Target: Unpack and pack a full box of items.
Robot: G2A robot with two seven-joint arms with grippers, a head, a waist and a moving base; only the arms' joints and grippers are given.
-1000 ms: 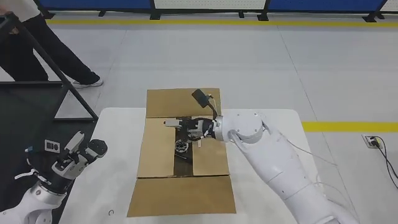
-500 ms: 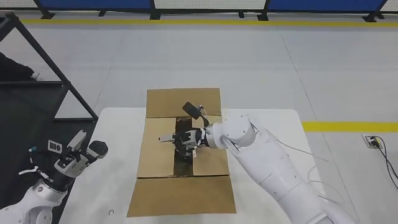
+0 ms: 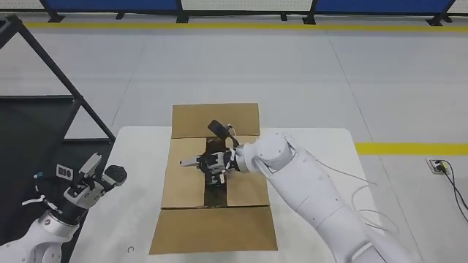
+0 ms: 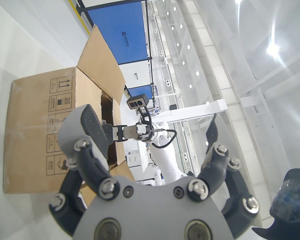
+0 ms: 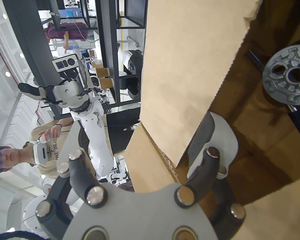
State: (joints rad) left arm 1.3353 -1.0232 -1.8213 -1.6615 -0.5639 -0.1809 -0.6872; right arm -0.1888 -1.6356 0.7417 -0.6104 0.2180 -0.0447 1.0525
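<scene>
Right gripper (image 5: 142,131): fingers spread wide, holding nothing. The free edge of the box (image 3: 183,183) inner flap (image 5: 190,38) runs between the fingers, with one pad (image 5: 205,136) on its underside, inside the box, and the other outside. I cannot tell whether either pad touches the cardboard.

Change over the last second: the right wrist has dropped from above the centre slit and slid toward the left-hand flap, so the fingers now straddle its edge.

Contents: a grey cast metal hub (image 5: 287,81) lies on the box floor, well beyond the inside finger and untouched.

Left gripper (image 4: 152,131): fingers open and empty, well apart from the box, whose printed side wall faces them.

Judgement: this looks like the flap-opening step. The slit is too narrow to reach the hub, so unpacking has barely begun. Closing on the flap edge seems the likely next move.
</scene>
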